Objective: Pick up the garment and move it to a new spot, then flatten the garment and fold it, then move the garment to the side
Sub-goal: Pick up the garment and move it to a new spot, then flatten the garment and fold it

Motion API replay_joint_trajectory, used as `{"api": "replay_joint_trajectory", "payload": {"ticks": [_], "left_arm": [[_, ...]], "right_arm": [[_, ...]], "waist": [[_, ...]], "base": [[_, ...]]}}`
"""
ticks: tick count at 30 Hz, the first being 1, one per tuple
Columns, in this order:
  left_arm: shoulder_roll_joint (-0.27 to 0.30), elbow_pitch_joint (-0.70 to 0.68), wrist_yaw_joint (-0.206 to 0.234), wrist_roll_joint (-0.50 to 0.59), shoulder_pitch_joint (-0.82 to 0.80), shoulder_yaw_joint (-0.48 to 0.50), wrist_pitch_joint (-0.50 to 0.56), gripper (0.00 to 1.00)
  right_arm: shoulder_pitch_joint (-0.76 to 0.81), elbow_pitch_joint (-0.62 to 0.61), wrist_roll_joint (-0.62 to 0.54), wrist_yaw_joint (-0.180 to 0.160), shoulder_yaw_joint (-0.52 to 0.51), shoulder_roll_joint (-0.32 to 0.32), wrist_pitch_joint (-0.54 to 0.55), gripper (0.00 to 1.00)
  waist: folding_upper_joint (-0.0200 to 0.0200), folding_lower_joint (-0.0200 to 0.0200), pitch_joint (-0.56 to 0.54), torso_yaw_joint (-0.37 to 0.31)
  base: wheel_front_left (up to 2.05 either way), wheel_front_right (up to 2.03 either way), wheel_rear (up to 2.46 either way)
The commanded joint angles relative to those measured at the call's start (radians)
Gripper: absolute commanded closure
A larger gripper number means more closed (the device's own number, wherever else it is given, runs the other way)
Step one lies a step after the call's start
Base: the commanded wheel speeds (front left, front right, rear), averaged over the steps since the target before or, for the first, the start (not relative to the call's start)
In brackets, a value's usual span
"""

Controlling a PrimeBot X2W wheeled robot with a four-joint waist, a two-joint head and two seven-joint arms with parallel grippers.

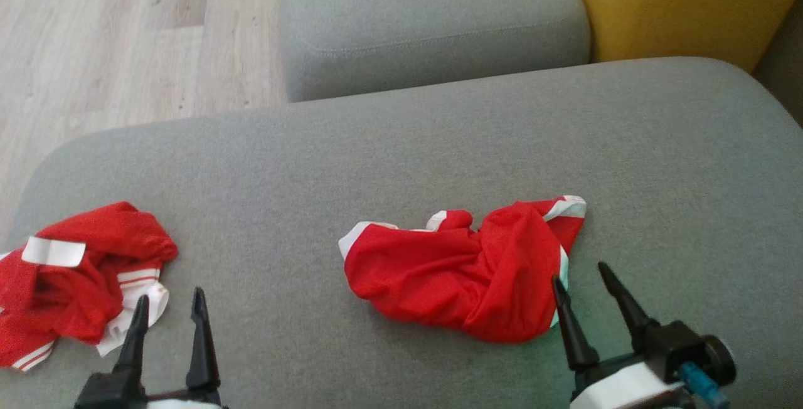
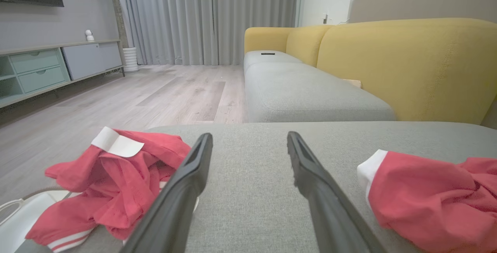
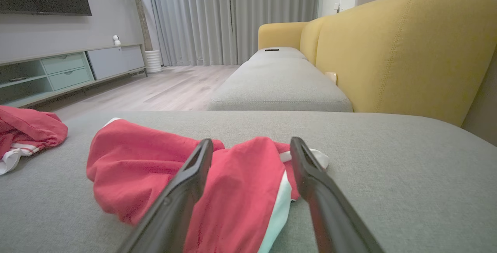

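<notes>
Items, left to right, on the grey cushion [image 1: 401, 145]:

1. Second red garment [image 1: 81, 277], crumpled, with white striped trim and a white label [image 1: 53, 251] on top. It lies at the cushion's left edge, towards the near left corner. My left wrist view [image 2: 112, 191] shows it bunched in loose folds; my right wrist view catches just one end [image 3: 27, 129].

2. My left end effector [image 1: 170, 299], just beside item 1 on its right. Its fingers are spread wide and hold nothing; bare cushion shows between them in its wrist view [image 2: 249, 136].

3. Red garment [image 1: 452, 271], white-trimmed and rumpled, about mid-width and nearer the near edge, well apart from item 1. The left wrist view shows its left end [image 2: 427, 194]; the right wrist view shows its bulk [image 3: 155, 160].

4. My right end effector [image 1: 579, 273], fingers spread, gripping nothing, at the right end of item 3. In the wrist view [image 3: 251, 142] the cloth runs under and between the fingers; whether they touch it I cannot tell.

Beyond the cushion: wood floor [image 1: 125, 39] and yellow backrest [image 1: 677, 1]. The wrist views add a low cabinet [image 2: 39, 66] and grey curtains [image 2: 209, 16].
</notes>
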Motion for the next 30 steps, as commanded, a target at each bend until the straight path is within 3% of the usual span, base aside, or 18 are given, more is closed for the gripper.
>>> {"api": "replay_joint_trajectory", "payload": {"ticks": [1,9,30], "left_arm": [[-0.005,-0.037,0.014,0.006,-0.03,0.022,-0.008,0.0],[-0.008,-0.023,0.042,-0.008,0.001,-0.026,-0.008,0.0],[-0.008,0.019,0.041,0.009,0.009,-0.064,-0.008,0.0]], "right_arm": [[-0.023,-0.03,-0.002,0.008,0.033,-0.002,-0.011,0.0],[0.009,-0.023,0.001,0.008,0.048,-0.002,-0.011,0.0],[0.02,-0.03,0.02,0.008,0.044,-0.002,-0.011,0.0]], "waist": [[-0.0001,0.0001,-0.009,-0.006],[-0.0001,0.0001,-0.039,-0.006],[-0.0001,0.0001,-0.059,0.006]], "base": [[0.0,0.0,0.0],[0.0,0.0,0.0],[0.0,0.0,0.0]]}}
